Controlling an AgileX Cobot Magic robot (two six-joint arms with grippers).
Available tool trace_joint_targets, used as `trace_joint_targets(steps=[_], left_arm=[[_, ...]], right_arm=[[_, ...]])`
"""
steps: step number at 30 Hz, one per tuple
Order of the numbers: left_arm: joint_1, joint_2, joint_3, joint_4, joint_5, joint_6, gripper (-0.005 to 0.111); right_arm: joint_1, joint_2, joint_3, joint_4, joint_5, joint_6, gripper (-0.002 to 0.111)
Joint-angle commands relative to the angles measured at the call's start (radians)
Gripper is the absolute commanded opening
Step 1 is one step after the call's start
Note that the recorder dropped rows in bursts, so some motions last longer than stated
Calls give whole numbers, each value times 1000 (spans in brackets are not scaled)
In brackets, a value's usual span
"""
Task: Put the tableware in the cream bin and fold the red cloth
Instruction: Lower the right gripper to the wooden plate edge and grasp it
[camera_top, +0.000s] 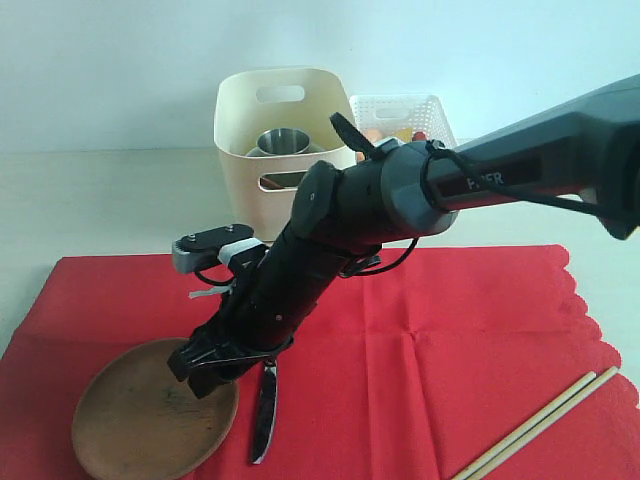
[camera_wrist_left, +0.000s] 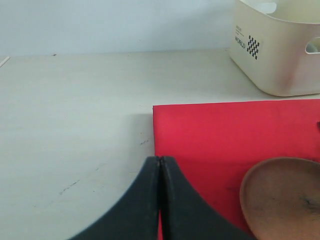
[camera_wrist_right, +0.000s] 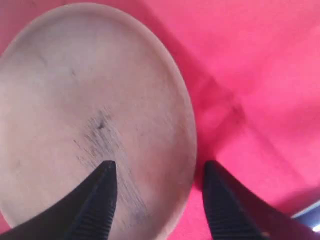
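The round brown wooden plate (camera_top: 140, 420) (camera_wrist_right: 90, 110) (camera_wrist_left: 282, 200) lies on the red cloth (camera_top: 450, 340) (camera_wrist_left: 225, 135) (camera_wrist_right: 260, 65) near its front left corner. My right gripper (camera_top: 205, 368) (camera_wrist_right: 159, 167) reaches across and stands open astride the plate's right rim, one finger over the wood and the other over the cloth. A silver knife (camera_top: 265, 412) lies just right of the plate. Light wooden chopsticks (camera_top: 540, 420) rest at the cloth's front right. The cream bin (camera_top: 240, 150) (camera_wrist_left: 280, 55) stands behind the cloth with a steel cup (camera_top: 283, 142) inside. My left gripper (camera_wrist_left: 160, 161) is shut and empty, over the cloth's corner.
A white lattice basket (camera_top: 400, 112) with food items sits right of the cream bin. Bare pale tabletop (camera_wrist_left: 75, 125) spreads beyond the cloth's left edge. The right arm's dark body (camera_top: 400, 200) crosses above the middle of the cloth.
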Motion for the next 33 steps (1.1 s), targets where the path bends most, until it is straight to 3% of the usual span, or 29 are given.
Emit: trace_joint_targets(steps=[1, 8, 12, 18, 26, 33], left_arm=[[0, -6, 2, -10, -8, 0, 0], [0, -6, 2, -10, -8, 0, 0], [0, -6, 2, -10, -8, 0, 0], [0, -6, 2, -10, -8, 0, 0], [0, -6, 2, -10, -8, 0, 0], [0, -6, 2, -10, -8, 0, 0]], right_arm=[[1, -1, 5, 56, 4, -50, 48], [1, -1, 5, 41, 4, -53, 17], [1, 9, 5, 41, 8, -53, 8], [1, 35, 5, 38, 47, -53, 11], [1, 41, 5, 45, 49, -53, 38], [1, 48, 5, 49, 97, -53, 37]])
